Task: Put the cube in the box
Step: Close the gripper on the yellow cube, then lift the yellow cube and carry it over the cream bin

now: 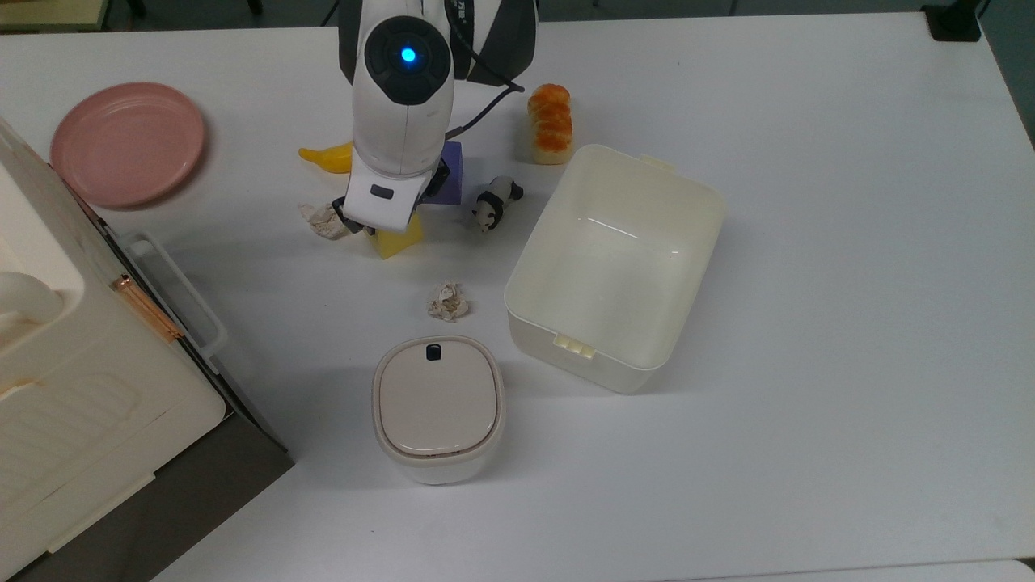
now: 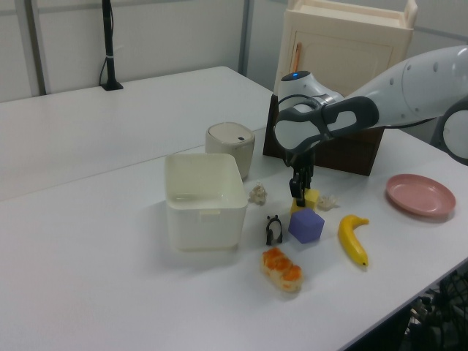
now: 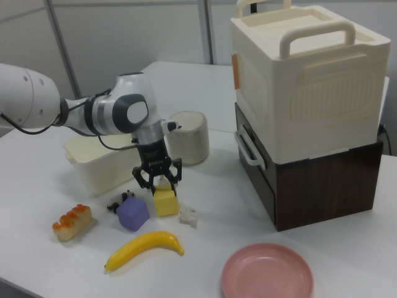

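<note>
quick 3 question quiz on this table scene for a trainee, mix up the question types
1. True or false: the cube is already inside the box.
2. Which touches the cube's side in the right view: A the purple block, B the banana, C the pink plate?
3. Fill in: the claw is open, straddling the ___.

Key: 1 false, it sits on the table. 2 A. 3 cube.
</note>
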`<action>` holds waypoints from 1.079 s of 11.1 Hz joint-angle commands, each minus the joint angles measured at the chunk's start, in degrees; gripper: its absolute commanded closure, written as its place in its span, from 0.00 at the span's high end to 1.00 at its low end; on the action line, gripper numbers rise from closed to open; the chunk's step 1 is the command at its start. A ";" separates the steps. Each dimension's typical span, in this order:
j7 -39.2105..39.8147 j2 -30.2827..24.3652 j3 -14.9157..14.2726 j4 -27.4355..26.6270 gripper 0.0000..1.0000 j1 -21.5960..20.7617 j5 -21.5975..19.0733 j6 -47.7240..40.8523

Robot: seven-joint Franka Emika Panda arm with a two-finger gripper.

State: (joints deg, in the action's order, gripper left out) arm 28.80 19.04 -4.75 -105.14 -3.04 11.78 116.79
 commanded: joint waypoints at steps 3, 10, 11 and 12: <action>-6.53 -5.33 -0.44 13.96 0.00 -2.92 -10.26 -11.20; -37.38 0.46 -0.35 21.38 0.00 -18.12 -11.79 -0.61; -40.11 1.43 -0.35 21.30 0.12 -18.83 -11.70 0.54; -40.48 2.05 -0.35 21.12 0.39 -19.02 -11.78 0.72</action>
State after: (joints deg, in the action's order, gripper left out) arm -8.46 18.59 -4.26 -85.63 -20.73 0.41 116.30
